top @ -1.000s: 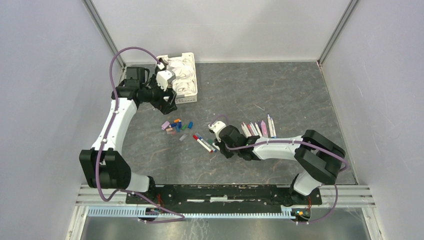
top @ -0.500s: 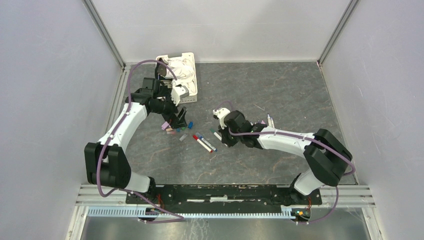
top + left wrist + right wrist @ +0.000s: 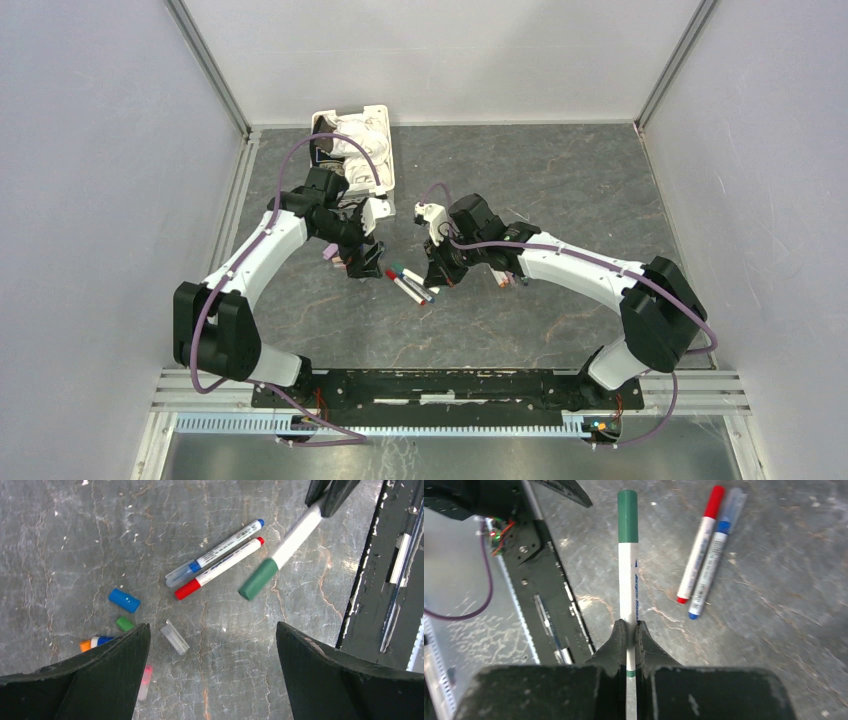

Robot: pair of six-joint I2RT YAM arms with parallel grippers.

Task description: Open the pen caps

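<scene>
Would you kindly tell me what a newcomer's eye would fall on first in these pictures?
The right pincer is shut on a white-barrelled pen with a green cap, near the middle of the grey marbled table. The left pincer gapes wide open close by, above small loose plastic caps in blue, green and clear. Between the arms lie two white pens, red-ended and blue-ended, side by side.

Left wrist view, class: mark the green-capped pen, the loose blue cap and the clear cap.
green-capped pen (image 3: 291, 541), left wrist view, on its white barrel.
loose blue cap (image 3: 124, 600), left wrist view, on its middle.
clear cap (image 3: 175, 637), left wrist view, on its middle.
</scene>
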